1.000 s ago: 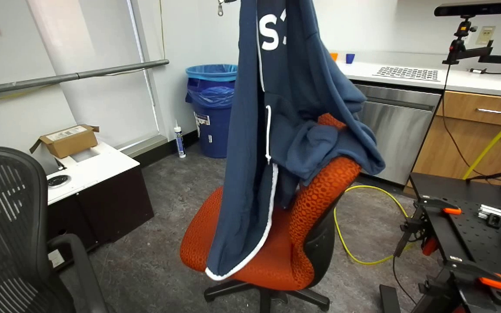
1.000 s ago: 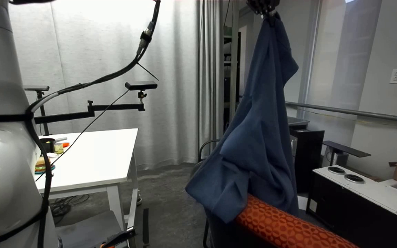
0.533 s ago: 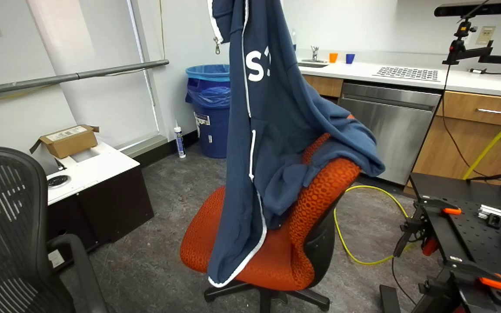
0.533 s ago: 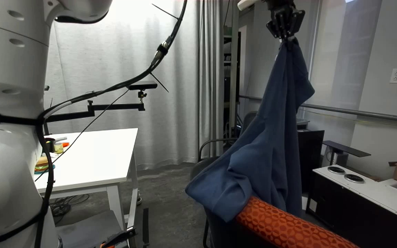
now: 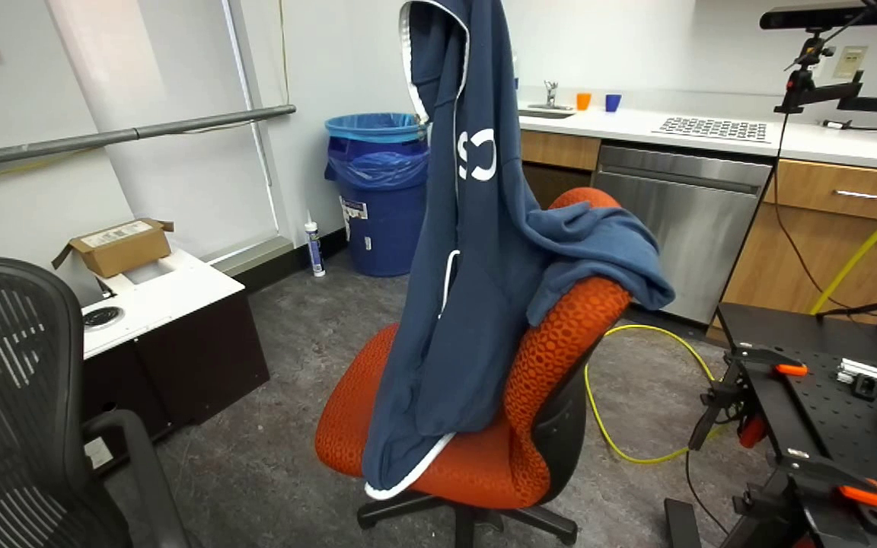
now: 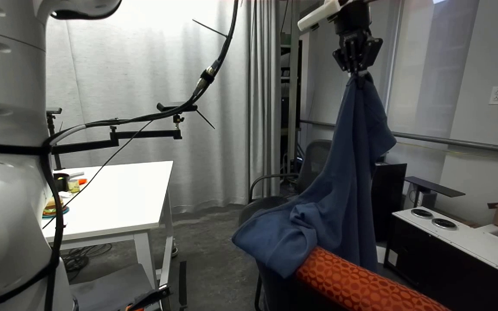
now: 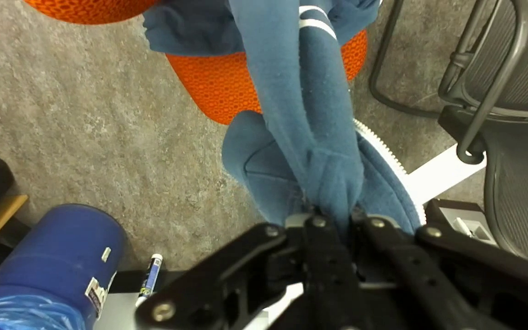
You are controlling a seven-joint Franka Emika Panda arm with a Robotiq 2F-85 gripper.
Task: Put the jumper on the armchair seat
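Gripper (image 6: 359, 76) hangs well above the chair back (image 5: 572, 327); fingers (image 7: 326, 256) pinch a gathered fold of the jumper (image 6: 339, 190). Cloth falls in a long drape below the fingers. Partway down, a bunched part lies over the chair back, touching it. Lowest under the fingers, the white-edged end overlaps the edge of the seat (image 5: 347, 418) in an exterior view; contact there I cannot tell. Wrist view: bin (image 7: 62, 247) and tube (image 7: 151, 277) to the left of the fingers, mesh chair (image 7: 520, 183) to their right.
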